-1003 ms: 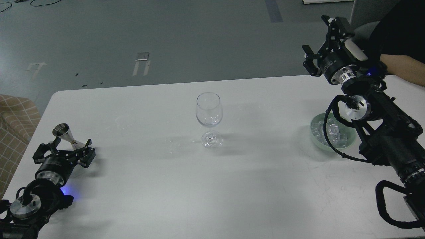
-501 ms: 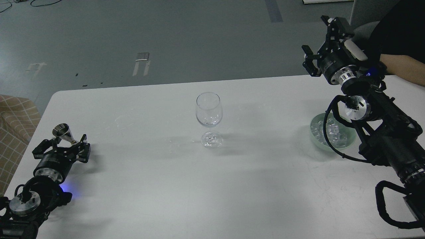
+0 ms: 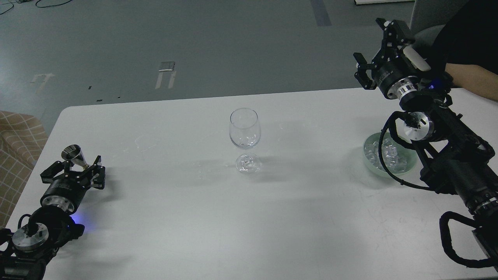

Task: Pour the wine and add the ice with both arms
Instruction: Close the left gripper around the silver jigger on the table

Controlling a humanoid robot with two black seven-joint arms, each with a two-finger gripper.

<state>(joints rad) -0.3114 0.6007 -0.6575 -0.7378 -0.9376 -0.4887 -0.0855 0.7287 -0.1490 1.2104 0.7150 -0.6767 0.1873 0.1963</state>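
Note:
A clear stemmed glass [image 3: 244, 130] stands upright at the table's middle. No stream of wine shows. The ice [image 3: 389, 155] lies heaped in a pale green bowl [image 3: 369, 161] at the right, partly hidden behind my right arm. A small metal jigger [image 3: 74, 154] stands at the left, slightly tilted. My left gripper [image 3: 74, 171] lies low on the table with its fingers spread either side of the jigger's lower part, which it hides. My right gripper [image 3: 375, 44] is raised above the table's far right corner, open and empty.
The white table [image 3: 194, 217] ends at a rounded far-left corner. A checked seat [image 3: 17, 134] stands off its left edge. A person's bare forearm [image 3: 470, 79] reaches in at the far right, just behind my right arm.
My left gripper has shifted left and its fingers have drawn in around the jigger's base. The right arm has barely moved.

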